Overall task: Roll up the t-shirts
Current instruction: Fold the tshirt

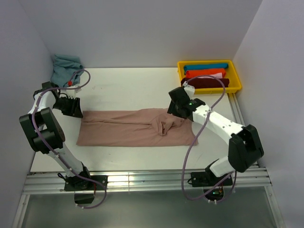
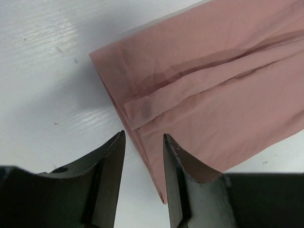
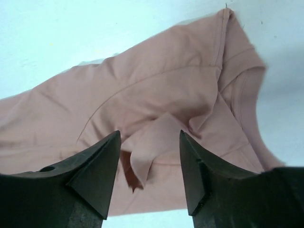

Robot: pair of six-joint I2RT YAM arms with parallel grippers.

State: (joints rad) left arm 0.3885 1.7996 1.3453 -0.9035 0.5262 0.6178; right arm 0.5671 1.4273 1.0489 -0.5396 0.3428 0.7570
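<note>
Crosswise, the white table [image 1: 123, 85] is spanned by the pink t-shirt [image 1: 128, 128], folded into a long band whose axis runs from one arm's jaws to the other's. Its hem edge is straddled by the left gripper [image 2: 142, 137] — jaws part-spread, nothing pinched — judged the likelier start for a roll. A rumpled flap of it lies just ahead of the right gripper [image 3: 149, 135], jaws spread wide. Bare tabletop is seen beyond both; a yellow bin [image 1: 209, 62] stands near the right one.
</note>
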